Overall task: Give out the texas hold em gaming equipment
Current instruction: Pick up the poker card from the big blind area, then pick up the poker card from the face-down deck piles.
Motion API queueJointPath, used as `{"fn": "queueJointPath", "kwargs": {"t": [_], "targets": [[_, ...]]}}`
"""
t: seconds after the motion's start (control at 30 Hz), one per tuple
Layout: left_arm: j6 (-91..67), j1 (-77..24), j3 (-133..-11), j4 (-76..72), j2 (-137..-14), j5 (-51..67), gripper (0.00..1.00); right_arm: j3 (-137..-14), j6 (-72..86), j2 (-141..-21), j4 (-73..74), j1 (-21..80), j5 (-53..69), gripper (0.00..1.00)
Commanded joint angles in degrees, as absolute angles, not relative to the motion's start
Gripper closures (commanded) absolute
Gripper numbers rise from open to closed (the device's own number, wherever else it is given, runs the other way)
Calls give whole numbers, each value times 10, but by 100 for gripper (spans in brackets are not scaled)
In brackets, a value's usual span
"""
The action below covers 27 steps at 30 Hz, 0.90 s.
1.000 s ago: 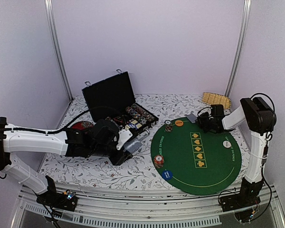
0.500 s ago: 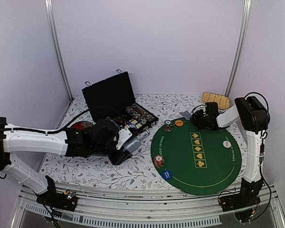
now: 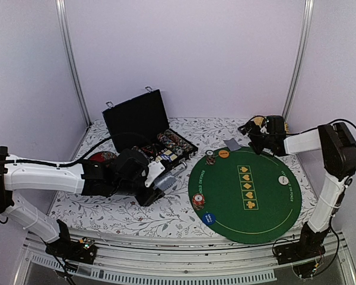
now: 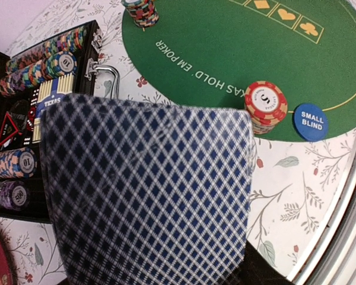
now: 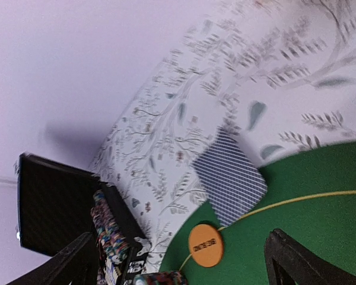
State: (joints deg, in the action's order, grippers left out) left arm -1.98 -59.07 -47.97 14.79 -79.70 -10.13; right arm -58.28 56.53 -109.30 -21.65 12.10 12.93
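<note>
Just ahead of the wide-open right claw (image 5: pixel 183 261), a face-down card (image 5: pixel 228 181) lies half on the green mat (image 5: pixel 326 231), while the left claw (image 3: pixel 159 185) clamps a card pack (image 4: pixel 148 196).

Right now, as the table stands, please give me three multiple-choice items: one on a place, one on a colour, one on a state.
1. Where on the green mat does the single card lie?
A. its middle
B. across its far edge
C. its near edge
2. What colour is the disc nearest that card?
A. white
B. orange
C. blue
3. How is the right pincer?
A. open, empty
B. shut on the card
C. shut on the disc
Key: B, one corner overlaps the rim; B, it lies just beside; A, fingers wide apart.
</note>
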Motion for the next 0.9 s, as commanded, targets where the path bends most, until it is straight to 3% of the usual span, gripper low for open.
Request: {"fn": "queueJointPath", "kwargs": {"t": [0.0, 0.27, 0.5, 0.87], "targets": [[-5, -583, -498, 148, -790, -105, 43, -591, 302, -974, -153, 141, 189, 1], [2, -583, -511, 151, -795, -101, 43, -632, 47, -900, -9, 255, 398, 1], [6, -584, -515, 150, -795, -100, 43, -681, 56, -956, 2, 364, 509, 1], [2, -583, -518, 150, -798, -101, 43, -771, 69, -1080, 12, 438, 534, 1]]}}
